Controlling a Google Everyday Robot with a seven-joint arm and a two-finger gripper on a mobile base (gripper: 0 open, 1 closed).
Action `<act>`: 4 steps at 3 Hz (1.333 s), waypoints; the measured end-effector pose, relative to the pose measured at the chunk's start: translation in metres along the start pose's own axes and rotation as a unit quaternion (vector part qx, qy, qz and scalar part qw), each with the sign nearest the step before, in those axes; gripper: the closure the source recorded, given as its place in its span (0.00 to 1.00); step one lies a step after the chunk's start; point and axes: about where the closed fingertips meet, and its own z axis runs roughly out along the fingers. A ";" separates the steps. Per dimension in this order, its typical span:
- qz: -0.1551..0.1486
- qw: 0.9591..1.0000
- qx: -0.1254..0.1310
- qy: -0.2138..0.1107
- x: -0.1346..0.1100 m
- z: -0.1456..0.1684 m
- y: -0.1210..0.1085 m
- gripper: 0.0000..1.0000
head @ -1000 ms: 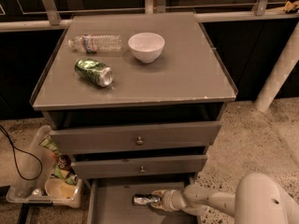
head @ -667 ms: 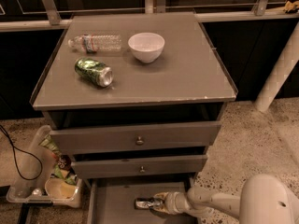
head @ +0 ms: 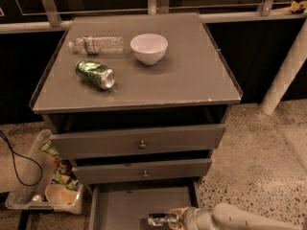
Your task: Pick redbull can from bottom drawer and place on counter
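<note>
No legible text. Markings on the bottle (head: pixel 96 44) and the green can (head: pixel 95 74), both on the counter (head: pixel 192 71), cannot be read. Gripper (head: pixel 175 219) below the counter, in the bottom drawer (head: pixel 127 207), at the redbull can (head: pixel 159 219).

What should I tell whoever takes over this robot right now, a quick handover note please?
Gripper: in the open bottom drawer, at the right end of the redbull can; holding it.
Redbull can: on its side in the gripper, lifted off the drawer floor.
Counter: holds a green can, plastic bottle, white bowl.
Done: drawer open, can reached.
Left: lift the can out, set it on the counter.
</note>
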 end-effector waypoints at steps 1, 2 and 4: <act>-0.029 0.999 0.014 -0.008 -0.030 -0.058 0.016 1.00; -0.050 0.998 0.029 -0.006 -0.068 -0.118 0.014 1.00; -0.082 0.994 0.061 0.030 -0.168 -0.208 -0.061 1.00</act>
